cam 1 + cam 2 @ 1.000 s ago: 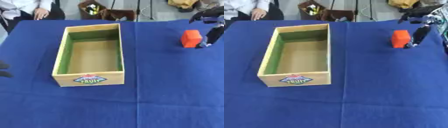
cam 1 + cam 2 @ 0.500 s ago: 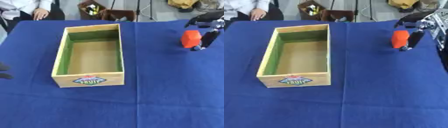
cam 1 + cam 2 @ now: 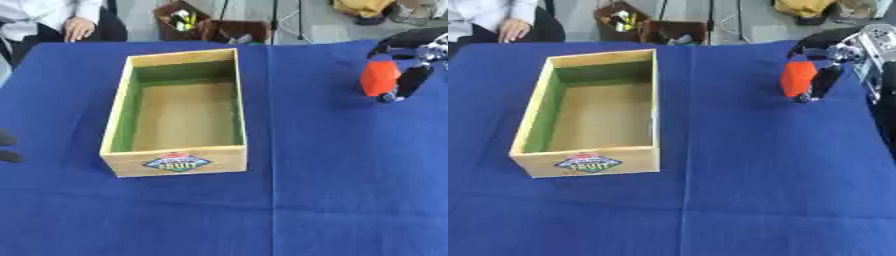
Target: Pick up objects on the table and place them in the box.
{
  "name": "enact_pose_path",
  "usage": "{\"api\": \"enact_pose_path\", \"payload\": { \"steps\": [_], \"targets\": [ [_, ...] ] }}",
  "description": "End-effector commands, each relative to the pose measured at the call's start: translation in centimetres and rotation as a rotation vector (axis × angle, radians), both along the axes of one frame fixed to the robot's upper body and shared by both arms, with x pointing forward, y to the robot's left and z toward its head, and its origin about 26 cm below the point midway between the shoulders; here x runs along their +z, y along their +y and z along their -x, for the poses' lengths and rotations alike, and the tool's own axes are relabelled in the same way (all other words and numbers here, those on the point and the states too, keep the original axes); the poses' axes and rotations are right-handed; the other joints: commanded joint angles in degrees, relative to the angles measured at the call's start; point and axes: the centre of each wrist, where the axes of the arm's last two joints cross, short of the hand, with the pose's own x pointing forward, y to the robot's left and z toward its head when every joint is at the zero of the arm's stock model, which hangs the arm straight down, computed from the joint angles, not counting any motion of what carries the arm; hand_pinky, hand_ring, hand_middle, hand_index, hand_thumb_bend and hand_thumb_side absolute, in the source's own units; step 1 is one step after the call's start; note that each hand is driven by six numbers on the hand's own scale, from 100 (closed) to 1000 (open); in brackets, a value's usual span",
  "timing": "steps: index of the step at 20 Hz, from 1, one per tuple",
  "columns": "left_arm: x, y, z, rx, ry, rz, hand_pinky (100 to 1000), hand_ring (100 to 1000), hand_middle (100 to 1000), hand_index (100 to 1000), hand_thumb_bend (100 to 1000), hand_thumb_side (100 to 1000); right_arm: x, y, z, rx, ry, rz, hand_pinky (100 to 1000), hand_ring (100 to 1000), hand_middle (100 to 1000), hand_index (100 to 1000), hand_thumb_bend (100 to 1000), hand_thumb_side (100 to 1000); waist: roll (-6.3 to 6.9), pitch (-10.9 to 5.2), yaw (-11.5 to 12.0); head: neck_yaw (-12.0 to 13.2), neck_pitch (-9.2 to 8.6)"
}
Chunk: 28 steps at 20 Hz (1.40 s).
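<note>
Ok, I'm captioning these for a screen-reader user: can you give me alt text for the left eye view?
The robot's right hand has its fingers curled round an orange block at the far right of a blue-covered table. An empty wooden box with a green-painted inside and a fruit label sits left of centre; dark fingers of the left hand show at the left edge.

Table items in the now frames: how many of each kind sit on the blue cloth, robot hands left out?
Orange block, at the right hand: 1
Open wooden box with green inner walls: 1
Total: 2
</note>
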Motion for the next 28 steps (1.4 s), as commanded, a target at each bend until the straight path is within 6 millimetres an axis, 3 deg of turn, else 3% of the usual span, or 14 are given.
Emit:
{"api": "enact_pose_path", "payload": {
  "steps": [1, 7, 16, 25, 28],
  "targets": [
    [0.67, -0.11, 0.11, -0.007, -0.022, -0.022, 508, 639, 609, 873, 338, 787, 1.78, -0.34, 0.28, -0.016, -0.045, -0.001, 886, 922, 956, 1000, 408, 383, 0.03, -1.0, 0.15, -0.24, -0.91],
    [0.66, -0.2, 0.08, -0.013, -0.021, -0.025, 509, 640, 610, 873, 337, 788, 1.74, -0.25, 0.16, -0.024, -0.052, -0.012, 879, 912, 945, 1000, 330, 403, 0.06, -0.58, 0.19, -0.59, -1.19],
    [0.62, -0.2, 0.1, -0.012, -0.017, -0.03, 510, 642, 610, 872, 333, 788, 2.06, -0.08, 0.06, -0.026, -0.057, -0.026, 862, 881, 874, 1000, 118, 451, 0.01, -0.41, 0.06, -0.59, -0.9],
    [0.65, -0.15, 0.1, -0.013, -0.011, -0.036, 512, 646, 610, 871, 329, 786, 2.48, 0.11, 0.09, -0.013, -0.041, -0.057, 806, 773, 735, 854, 100, 413, -0.17, -0.63, -0.21, -0.54, -0.89],
    [0.66, -0.16, 0.09, -0.014, -0.01, -0.037, 513, 646, 610, 871, 328, 785, 2.6, 0.15, 0.14, -0.003, -0.059, -0.081, 745, 684, 600, 715, 100, 362, -0.19, -0.61, -0.21, -0.54, -0.95]
  ]
}}
